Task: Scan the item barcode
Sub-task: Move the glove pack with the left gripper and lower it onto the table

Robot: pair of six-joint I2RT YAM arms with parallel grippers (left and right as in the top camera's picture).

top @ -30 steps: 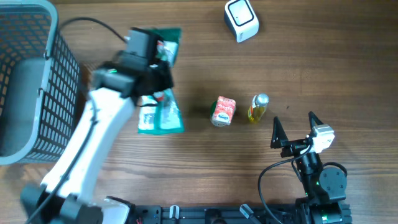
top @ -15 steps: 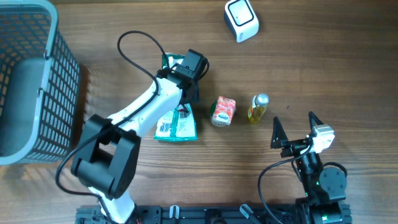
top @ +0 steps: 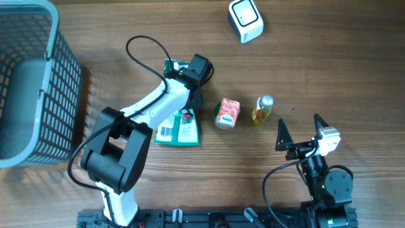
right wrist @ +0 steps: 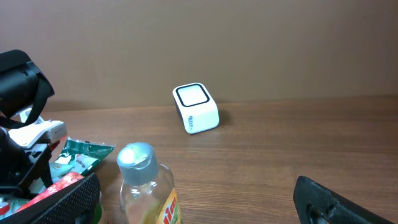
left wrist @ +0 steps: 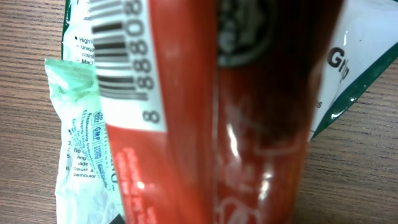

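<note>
L fingers can't be made out: they're hidden under the L arm's black wrist head point(top: 198, 67) from overhead, and the L wrist view is filled by a glossy red packet point(left wrist: 249, 137), so whether they're clamped on it or just above it I can't tell. R fingers point(top: 280, 134) are spread wide w/ nothing between them, parked at the near right of the wooden tabletop point(top: 354, 69), same as a sec ago.

What's changed: a sec ago the L arm sat further left, next to the grey mesh basket point(top: 60, 95). It has since swung toward the centre, and the green-and-white foil packets point(top: 178, 130) slid right w/ it. In the last half sec there was only a small settle.

The red packet is now over those green packets, just left of the small red-and-white carton point(top: 226, 113). The little yellow bottle w/ silver cap point(top: 262, 109) is beyond that. Its white barcode label point(left wrist: 121, 56) faces the L wrist cam.

For the task, prob. still early. The item has been pulled into the middle, but the white rounded scanner w/ dark window point(top: 245, 19) is well apart at the far edge, and the code isn't turned toward it. Next it needs a firm hold, a lift and the label presented to the scanner window. The glossy film may slip or crumple.
</note>
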